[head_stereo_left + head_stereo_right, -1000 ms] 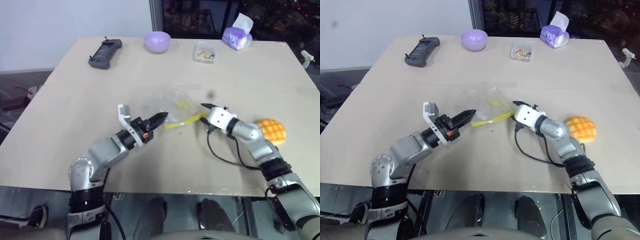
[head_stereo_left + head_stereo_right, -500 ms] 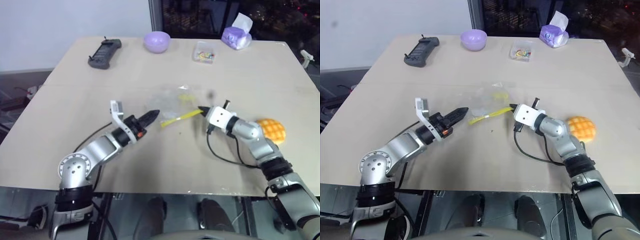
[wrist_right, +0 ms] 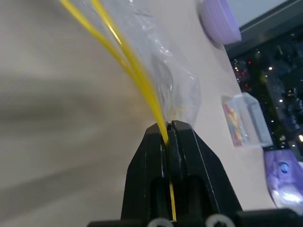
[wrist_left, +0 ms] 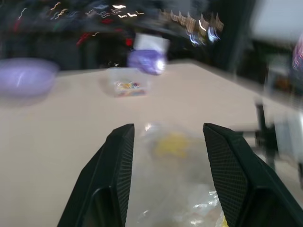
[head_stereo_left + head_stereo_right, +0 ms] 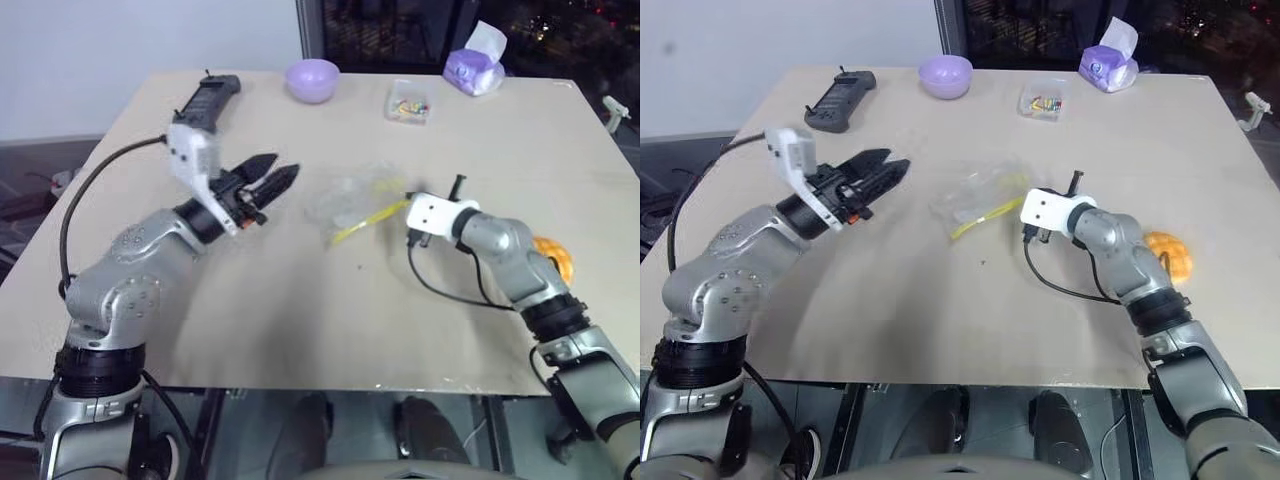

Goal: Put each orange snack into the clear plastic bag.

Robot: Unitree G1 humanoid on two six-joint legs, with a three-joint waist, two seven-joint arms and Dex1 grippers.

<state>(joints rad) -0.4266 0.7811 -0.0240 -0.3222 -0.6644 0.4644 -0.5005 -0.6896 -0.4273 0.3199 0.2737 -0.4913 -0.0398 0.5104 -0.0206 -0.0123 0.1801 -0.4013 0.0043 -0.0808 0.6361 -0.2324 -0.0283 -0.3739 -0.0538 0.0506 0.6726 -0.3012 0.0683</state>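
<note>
On the pale beige surface (image 5: 300, 320), the flat, crinkly clear plastic bag (image 5: 345, 200) with its yellow seal strip lies near the middle, its strip end lifted towards the right end effector (image 3: 169, 126). That right end effector has its two black fingers pressed together on the yellow seal strip, which runs straight out from between the fingertips in the right wrist view. The left end effector (image 5: 270, 180) hangs above the surface to the bag's left, apart from it, its two black fingers partly open and holding nothing; in the left wrist view the bag shows between and beyond the fingers (image 4: 118, 161). The round orange-yellow bun snack (image 5: 1167, 252) rests on the surface near the right edge, partly hidden behind the right forearm and well apart from the bag. Along the far edge sit a black handheld remote-like device (image 5: 210, 95), a lilac bowl (image 5: 312, 80), a small rigid clear box of coloured bits (image 5: 408, 103) and a purple tissue pack (image 5: 473, 68) with a white tissue standing out of it. A black cable loops on the surface beneath the right wrist.
</note>
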